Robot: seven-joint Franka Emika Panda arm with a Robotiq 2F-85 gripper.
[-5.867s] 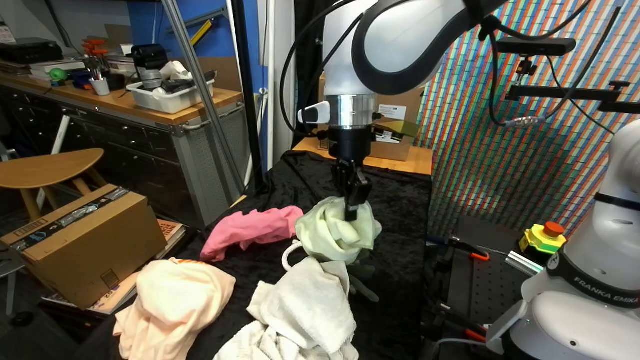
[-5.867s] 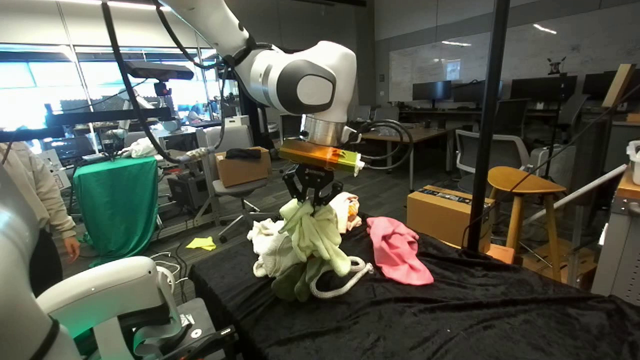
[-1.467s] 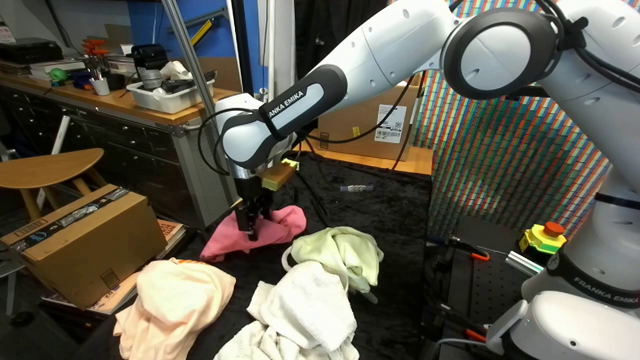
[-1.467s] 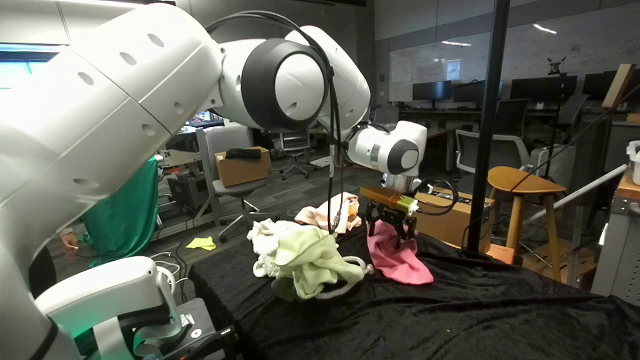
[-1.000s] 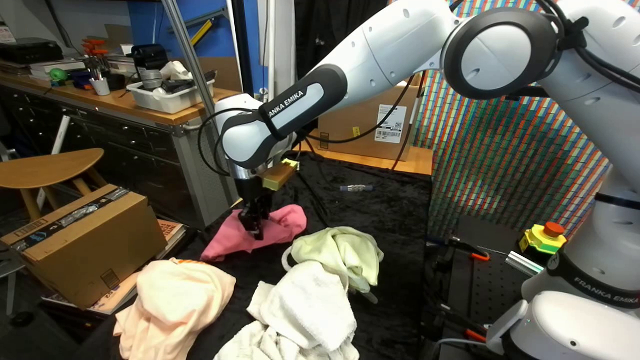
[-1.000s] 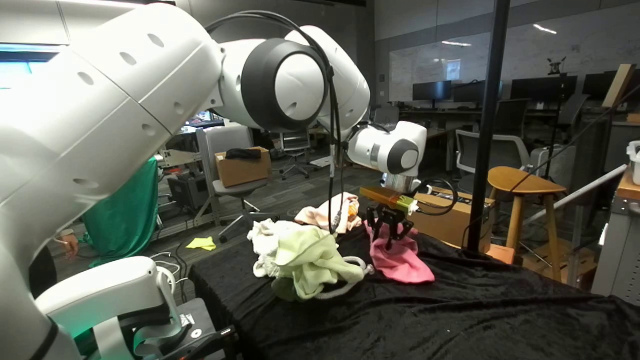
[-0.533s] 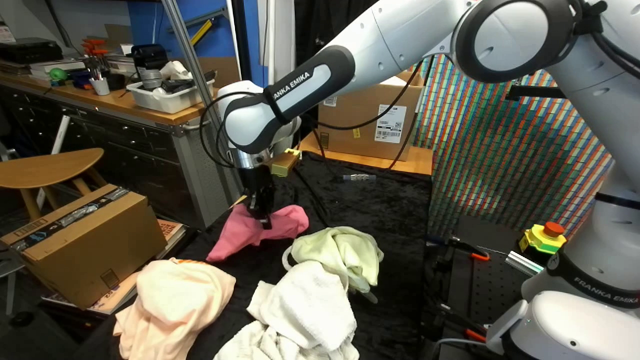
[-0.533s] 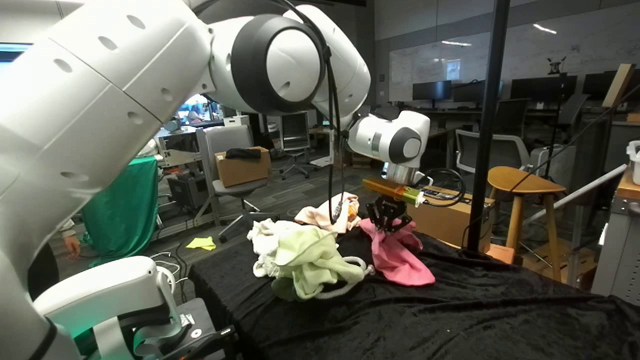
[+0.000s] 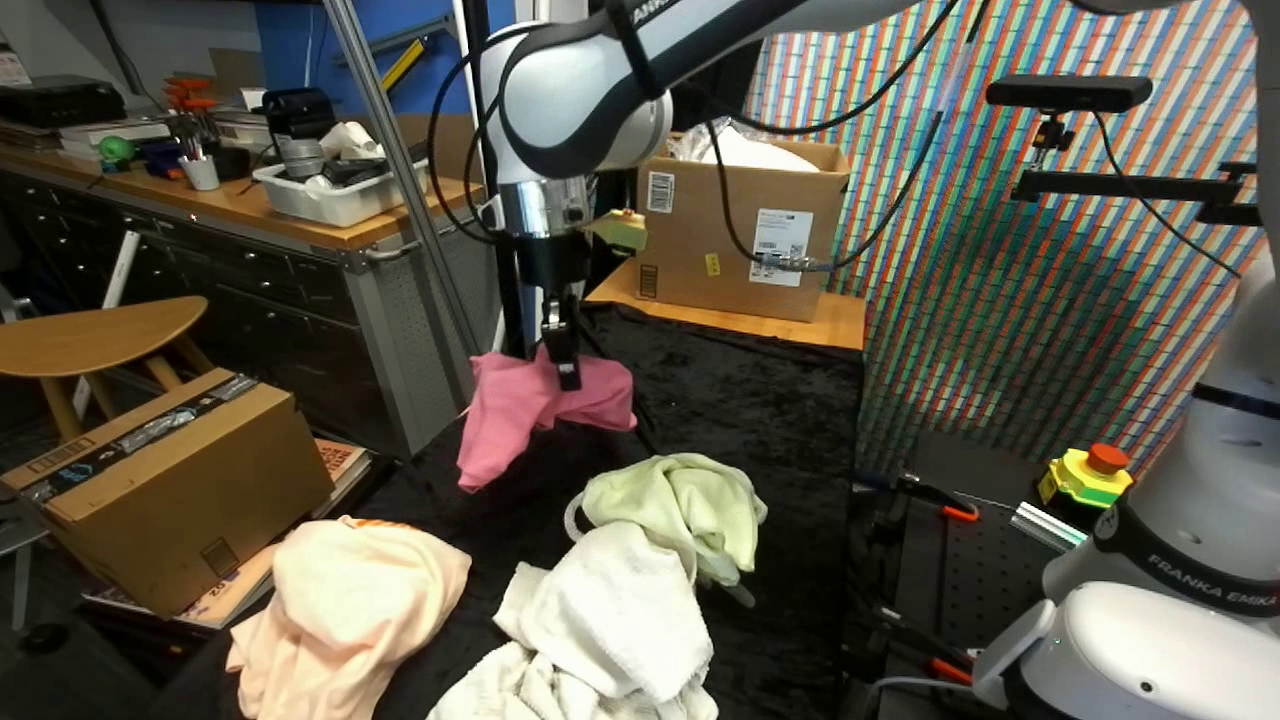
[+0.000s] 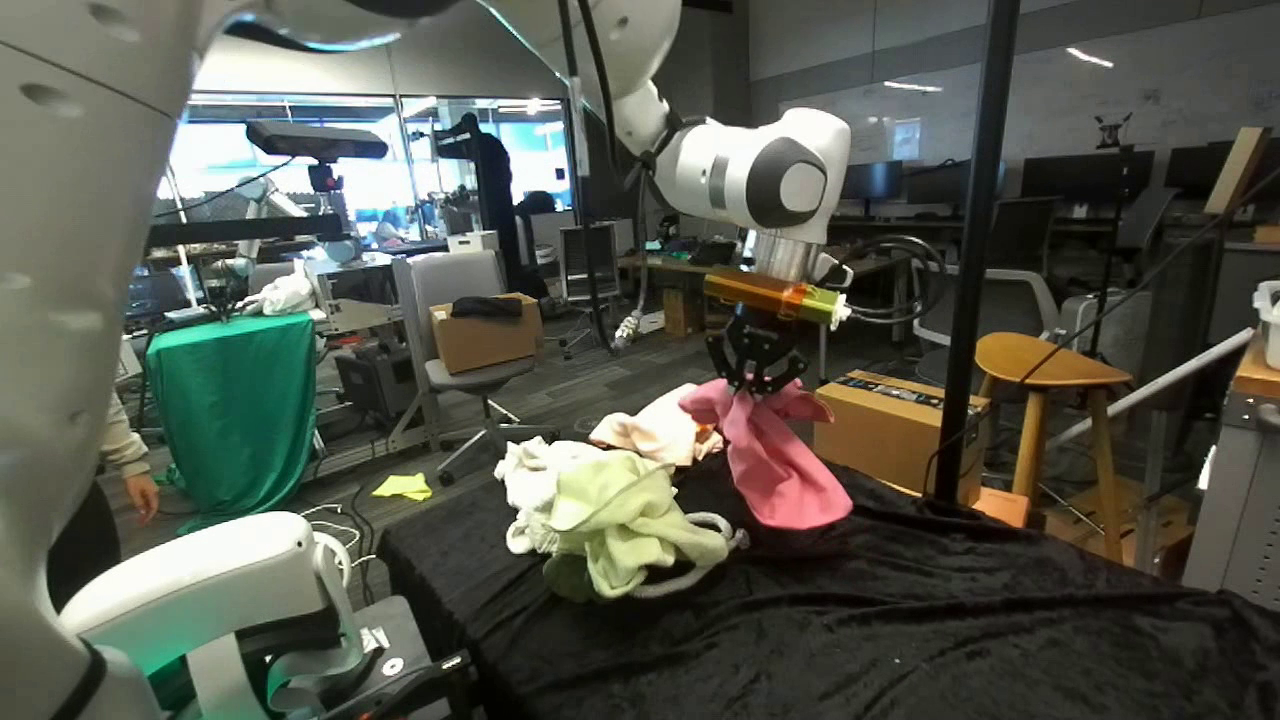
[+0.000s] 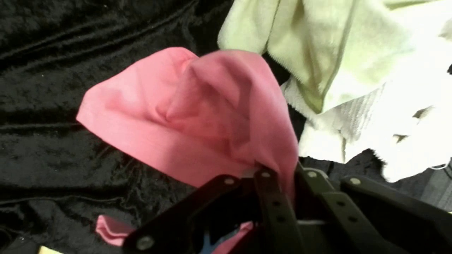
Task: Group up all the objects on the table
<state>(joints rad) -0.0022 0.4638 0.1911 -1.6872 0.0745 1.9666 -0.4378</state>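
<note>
Pink cloth [image 10: 785, 470] hangs under the gripper [image 10: 750, 387] in an exterior view, pinched between fingers that are nearly all the way together. I can't tell if its low end brushes the black table [image 10: 900, 620]. Lower than the gripper and to its left as we look, the pale green cloth [image 10: 630, 505] lies against the white cloth [image 10: 535, 485], making a heap [image 10: 600, 520]. In an exterior view, the peach cloth [image 9: 350, 590] sits by itself, well apart from the gripper, lower and to the left. In the wrist view, a pink fold goes up between the fingers, and the heap shows past the fingertips, off to the right. I think the step now is bringing the pink one over to the heap. Next, the gripper should swing across above the green one, go down low, and let go. After that, the peach one probably needs its turn.
</note>
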